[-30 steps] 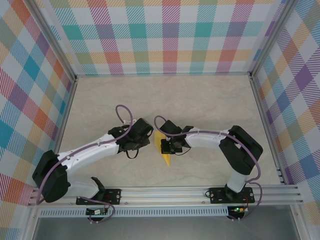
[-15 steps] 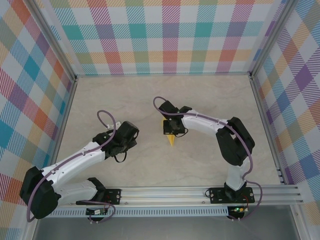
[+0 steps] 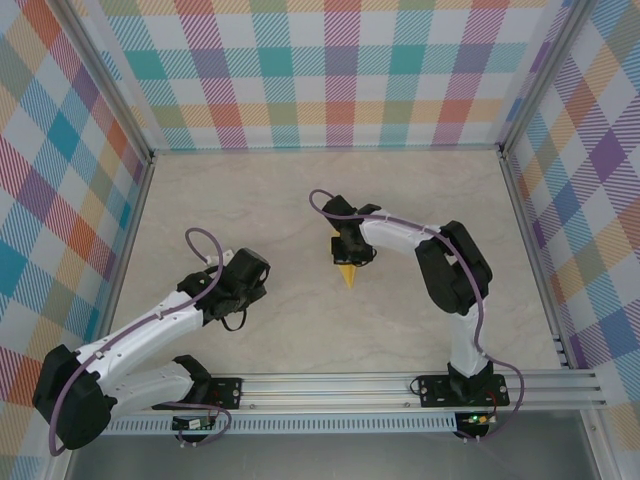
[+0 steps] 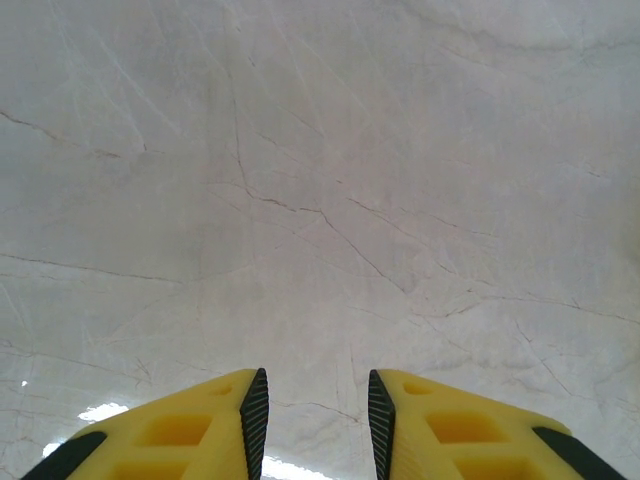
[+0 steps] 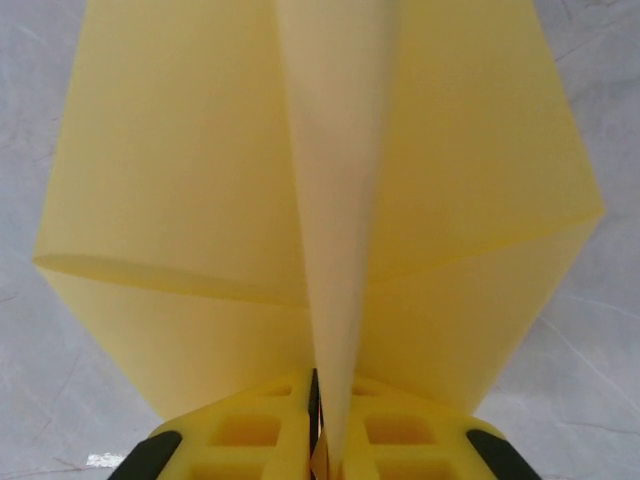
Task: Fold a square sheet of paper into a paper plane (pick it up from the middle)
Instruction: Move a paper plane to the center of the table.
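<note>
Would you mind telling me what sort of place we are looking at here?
Probably a robot test cell: two white robot arms bolted to an aluminium rail, a pale marble-look tabletop, and bright plaid panel walls enclosing it. The right hand pinches a folded yellow paper plane.

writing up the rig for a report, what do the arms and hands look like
The left arm and right arm have white links, black joints and a looping purple cable. The left hand and right hand have yellow fingers with black pads.
</note>
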Action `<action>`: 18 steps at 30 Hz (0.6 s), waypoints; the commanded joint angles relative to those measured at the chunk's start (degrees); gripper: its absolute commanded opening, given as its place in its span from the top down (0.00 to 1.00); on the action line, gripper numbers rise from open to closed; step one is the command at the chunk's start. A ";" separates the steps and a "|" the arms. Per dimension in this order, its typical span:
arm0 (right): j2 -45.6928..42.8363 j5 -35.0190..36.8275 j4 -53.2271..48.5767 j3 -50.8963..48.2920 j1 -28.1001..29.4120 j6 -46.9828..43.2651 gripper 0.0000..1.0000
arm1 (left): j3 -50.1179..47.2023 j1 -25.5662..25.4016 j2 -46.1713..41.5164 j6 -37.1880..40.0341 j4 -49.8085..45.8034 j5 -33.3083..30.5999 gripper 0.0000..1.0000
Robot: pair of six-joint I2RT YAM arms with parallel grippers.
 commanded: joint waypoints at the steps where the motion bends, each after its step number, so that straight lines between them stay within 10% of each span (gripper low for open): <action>1: 0.86 -1.20 0.35 -0.20 -0.20 -0.32 0.85 | -1.06 0.73 -0.78 -0.48 0.34 0.81 0.65; 18: 9.60 1.36 -7.18 1.97 0.82 3.58 0.65 | -1.40 1.00 1.95 -0.26 2.72 2.24 0.65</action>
